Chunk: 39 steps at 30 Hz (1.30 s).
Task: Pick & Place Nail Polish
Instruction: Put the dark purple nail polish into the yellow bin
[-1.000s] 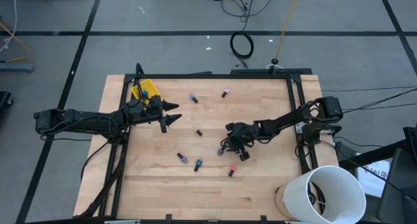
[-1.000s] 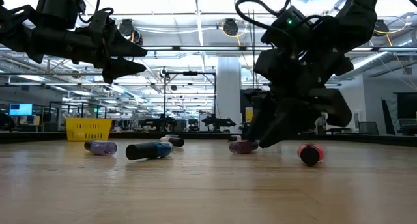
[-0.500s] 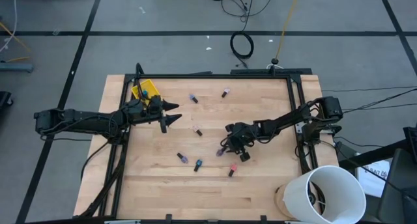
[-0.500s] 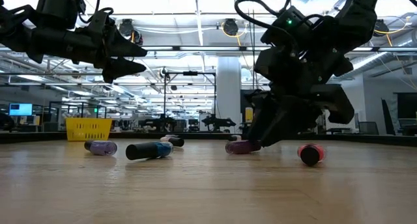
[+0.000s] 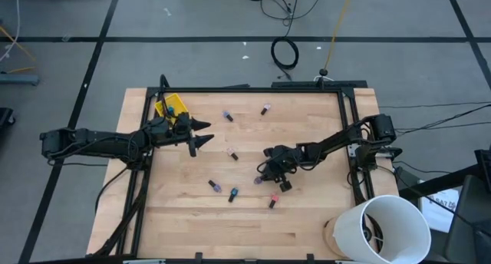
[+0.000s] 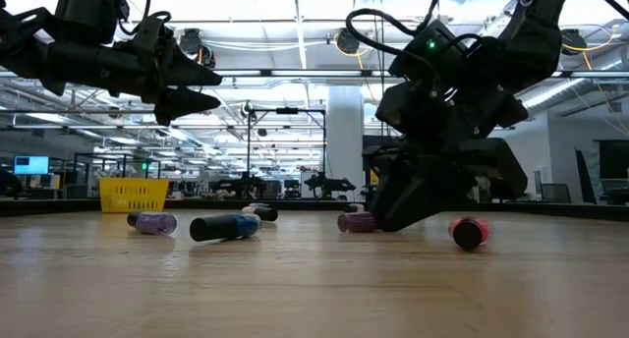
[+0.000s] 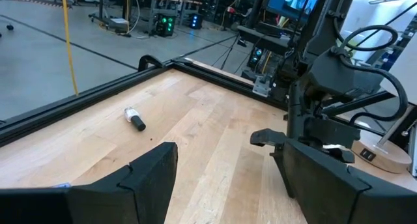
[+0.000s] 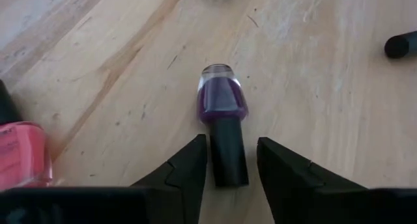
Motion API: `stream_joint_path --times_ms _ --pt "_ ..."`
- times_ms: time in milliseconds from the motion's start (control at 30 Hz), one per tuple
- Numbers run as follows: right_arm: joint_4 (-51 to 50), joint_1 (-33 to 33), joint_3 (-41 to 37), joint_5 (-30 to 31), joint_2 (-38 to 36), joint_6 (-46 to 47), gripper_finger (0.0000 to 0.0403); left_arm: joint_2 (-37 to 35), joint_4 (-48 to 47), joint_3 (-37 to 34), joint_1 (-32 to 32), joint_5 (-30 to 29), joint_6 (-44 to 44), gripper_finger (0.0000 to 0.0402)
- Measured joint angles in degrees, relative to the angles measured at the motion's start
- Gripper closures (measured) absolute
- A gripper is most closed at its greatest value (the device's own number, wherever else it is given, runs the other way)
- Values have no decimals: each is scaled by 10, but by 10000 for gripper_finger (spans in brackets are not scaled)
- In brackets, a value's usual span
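Several small nail polish bottles lie on their sides on the wooden table (image 5: 307, 218). My right gripper (image 5: 266, 173) is low at mid-table, slanting down over a purple bottle (image 8: 223, 103). Its open fingers stand close on either side of the bottle's black cap (image 8: 228, 155), with a thin gap showing. The low view shows this bottle (image 6: 354, 221) at the fingertips of my right gripper (image 6: 378, 218). My left gripper (image 5: 201, 136) hangs open and level above the table, next to the yellow bin (image 5: 170, 107), with nothing between its fingers.
A pink-red bottle (image 8: 19, 155) lies close beside the right gripper. Other bottles lie at the far middle (image 5: 228, 116) (image 5: 265, 109), the centre (image 5: 232, 154) and nearer the front (image 5: 214, 186) (image 5: 232, 193). A white lamp (image 5: 387, 229) stands at the near right corner. A black frame (image 5: 349, 141) edges the table.
My right gripper has sunk a little and edged toward the table's left, closer around the purple bottle. The bottle still lies on the table.
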Motion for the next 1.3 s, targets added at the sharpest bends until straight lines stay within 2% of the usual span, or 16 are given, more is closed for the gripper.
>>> stream_joint_path --times_ms 200,400,600,867,1100,1300 --pt "-6 0 0 1 0 -8 356 0 0 0 0 0 -1 131" --pt "-1 7 -1 12 -9 -20 356 0 0 0 0 0 -9 131" --pt "0 19 -2 145 -67 -85 356 10 7 0 -15 -2 -74 131" --pt "58 19 -2 378 -103 -199 356 135 124 21 -98 -64 -137 131" --pt "107 23 -2 403 -104 -225 356 282 122 132 -133 -75 -186 131" --pt "129 32 -2 470 -104 -259 356 389 121 230 -136 -95 -209 131"
